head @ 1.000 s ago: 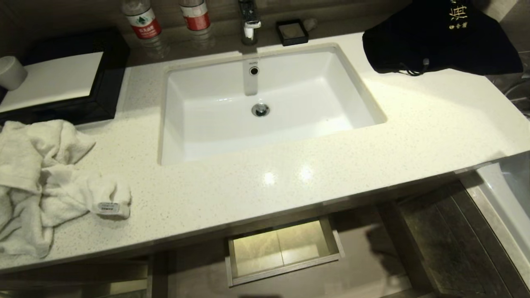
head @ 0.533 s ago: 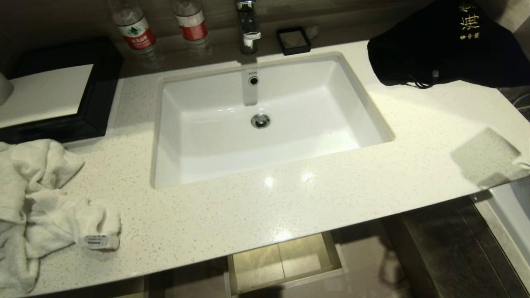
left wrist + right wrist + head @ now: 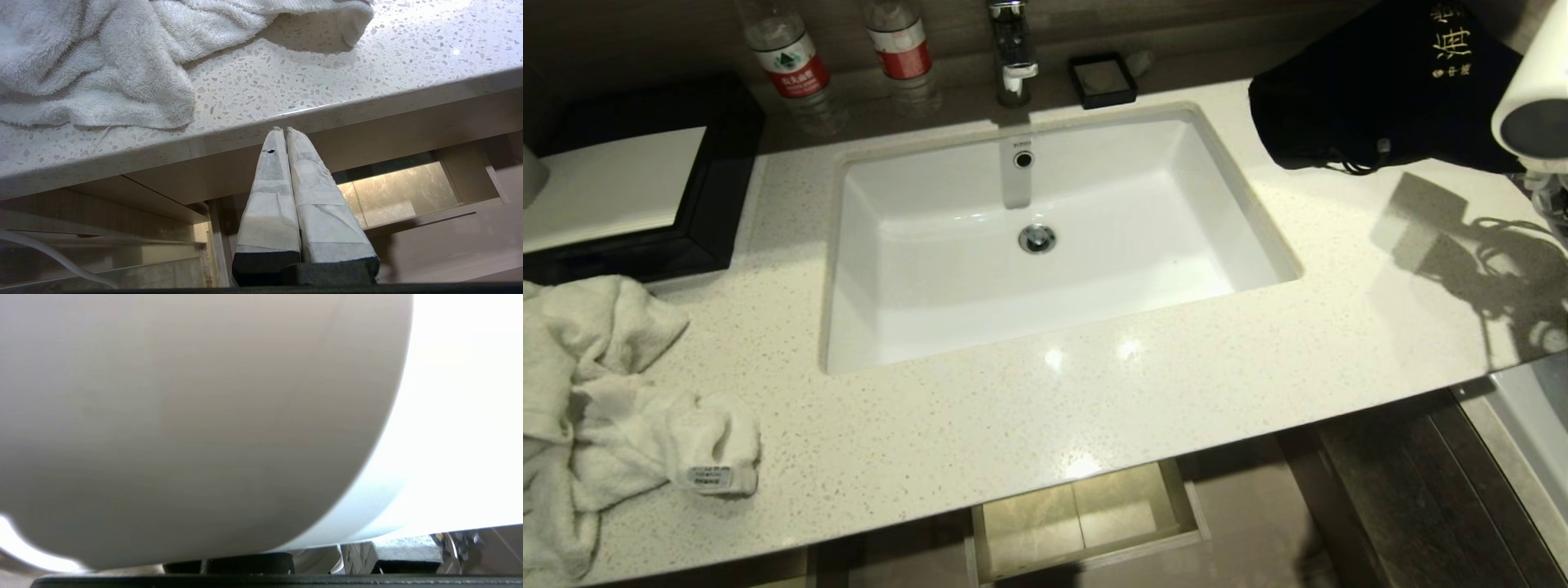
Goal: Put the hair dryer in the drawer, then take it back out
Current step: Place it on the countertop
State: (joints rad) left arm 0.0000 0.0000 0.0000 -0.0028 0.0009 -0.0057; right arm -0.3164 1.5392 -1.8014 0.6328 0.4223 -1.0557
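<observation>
The white hair dryer (image 3: 1529, 102) hangs in the air at the far right of the head view, above the counter's right end, with its dark grey round end facing me. Its barrel (image 3: 204, 416) fills almost the whole right wrist view. My right gripper (image 3: 1550, 196) is just under the barrel at the picture's edge, shut on the hair dryer; one taped finger (image 3: 392, 555) shows below the barrel. The drawer (image 3: 1086, 543) stands open and empty under the counter's front edge. My left gripper (image 3: 284, 130) is shut and parked below the counter lip, left of the drawer (image 3: 425, 216).
A white sink (image 3: 1258, 220) is set in the speckled counter (image 3: 1013, 425), with a faucet (image 3: 1011, 49) and two water bottles (image 3: 788, 57) behind it. A black cloth bag (image 3: 1372, 90) lies at back right, crumpled white towels (image 3: 613, 392) at left, a black tray (image 3: 719, 188) at back left.
The camera sank slightly, shifting the scene down. The hair dryer has come up into view at the right edge, and its shadow with the cord's now falls on the counter's right end.
</observation>
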